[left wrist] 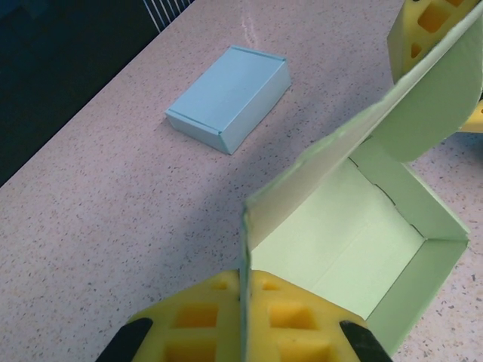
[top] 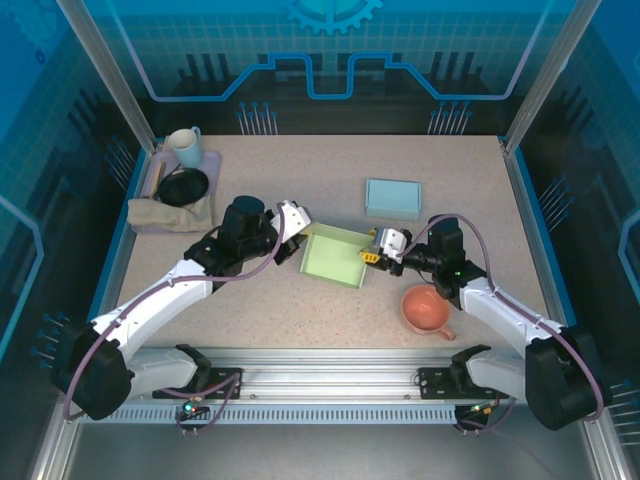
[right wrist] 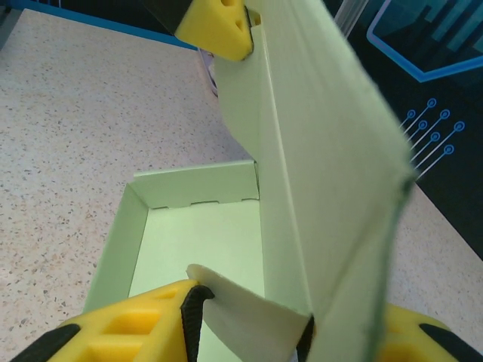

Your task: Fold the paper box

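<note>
Green paper box (top: 330, 258) on desk (top: 300, 305); left end effector (left wrist: 243, 326) clamped together on its raised panel (left wrist: 362, 143); right end effector (right wrist: 294, 332) astride panel's other end, grip cannot be told.

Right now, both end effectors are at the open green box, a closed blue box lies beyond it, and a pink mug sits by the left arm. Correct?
No: the pink mug sits by the right arm, not the left; the top external view shows it. The left end effector, right end effector, green box and blue box are as stated.
</note>
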### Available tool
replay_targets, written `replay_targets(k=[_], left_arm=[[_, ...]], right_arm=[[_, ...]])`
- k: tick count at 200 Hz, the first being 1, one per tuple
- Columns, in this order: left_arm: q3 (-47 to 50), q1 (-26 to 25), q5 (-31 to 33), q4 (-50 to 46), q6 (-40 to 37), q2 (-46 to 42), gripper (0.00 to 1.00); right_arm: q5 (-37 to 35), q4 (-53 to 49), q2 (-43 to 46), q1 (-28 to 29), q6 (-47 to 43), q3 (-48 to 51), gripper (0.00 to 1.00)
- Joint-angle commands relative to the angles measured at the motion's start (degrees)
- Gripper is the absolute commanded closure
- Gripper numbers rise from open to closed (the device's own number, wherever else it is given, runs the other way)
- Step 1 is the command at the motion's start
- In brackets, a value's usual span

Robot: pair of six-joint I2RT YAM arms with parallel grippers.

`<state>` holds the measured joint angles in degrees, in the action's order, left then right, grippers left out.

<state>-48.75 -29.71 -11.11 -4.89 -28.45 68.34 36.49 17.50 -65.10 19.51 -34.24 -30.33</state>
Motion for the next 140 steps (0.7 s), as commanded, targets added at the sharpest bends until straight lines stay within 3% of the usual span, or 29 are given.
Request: replay_targets(k=[1,48,77,98,119,140], left_arm=[[-0.10,0.00,-4.20,-0.31,0.86,-0.76,1.00],[0.15,-0.06,-2.16,1.86,2.85,-0.94,1.00],[0.15,-0.04,-0.17,4.87,12.76,-4.16,0.93],[2.61,-0.04,10.25,8.16,23.48,-7.87,0.85],[5.94,0.06,22.52,9.41,35.78,-10.98,0.67],[7.13,0.01,26.91,6.43,45.42,-12.32,0.56]], right_arm=[[0.91,-0.41,1.46,1.32,-0.88,-1.14,0.65],[-0.74,-0.64,1.61,1.93,-1.64,-1.02,0.81],[-2.88,1.53,-0.66,3.04,-2.24,-0.93,0.89],[-5.25,3.94,-3.07,4.34,-2.42,-1.26,0.93],[-7.57,5.44,-5.28,5.52,-2.16,-2.09,0.95],[-9.95,7.55,-8.01,6.41,-1.97,-2.65,0.94]])
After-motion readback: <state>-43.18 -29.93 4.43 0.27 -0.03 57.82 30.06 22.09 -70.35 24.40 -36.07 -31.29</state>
